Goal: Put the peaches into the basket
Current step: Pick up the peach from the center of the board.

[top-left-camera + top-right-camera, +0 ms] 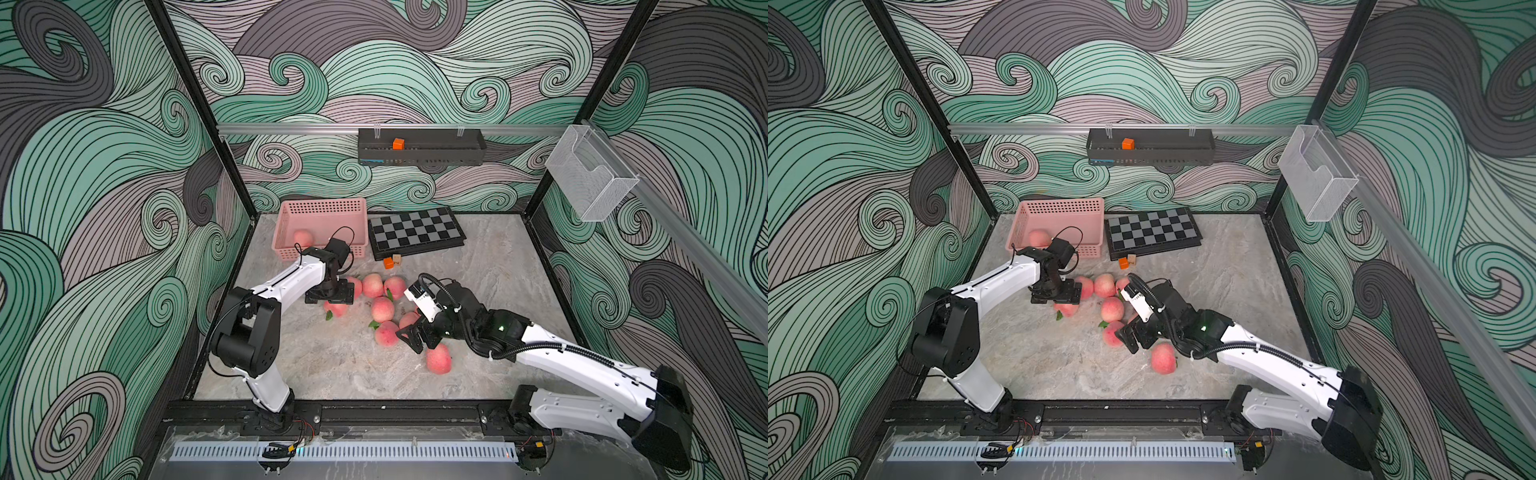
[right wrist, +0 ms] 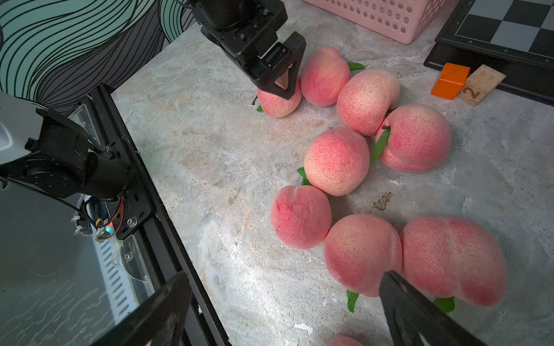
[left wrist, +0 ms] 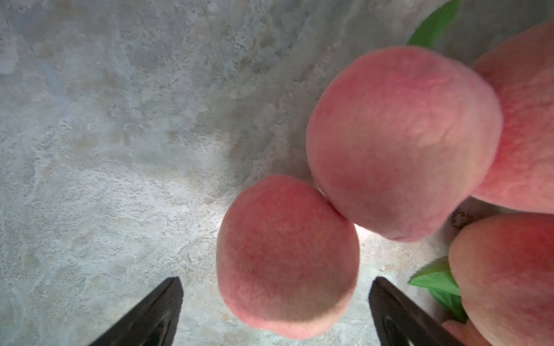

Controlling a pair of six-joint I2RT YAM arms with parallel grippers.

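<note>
The pink basket (image 1: 324,206) (image 1: 1059,206) stands at the back left with one peach (image 1: 303,238) inside. Several more peaches (image 1: 382,308) (image 2: 337,160) lie clustered mid-table. My left gripper (image 1: 330,297) (image 3: 277,281) points down, open, its jaws on either side of the leftmost peach (image 3: 287,254) (image 2: 278,103) with gaps on both sides. My right gripper (image 1: 415,336) (image 2: 284,277) is open and raised at the cluster's near side. One of its fingers (image 2: 419,311) is well above a peach (image 2: 362,254), and bare table shows between the jaws.
A folded chessboard (image 1: 415,230) lies right of the basket, with an orange cube (image 1: 388,262) and a wooden block (image 1: 397,259) in front of it. On the walls hang a black tray (image 1: 419,158) with an orange cube (image 1: 398,144) and a clear mesh holder (image 1: 590,174).
</note>
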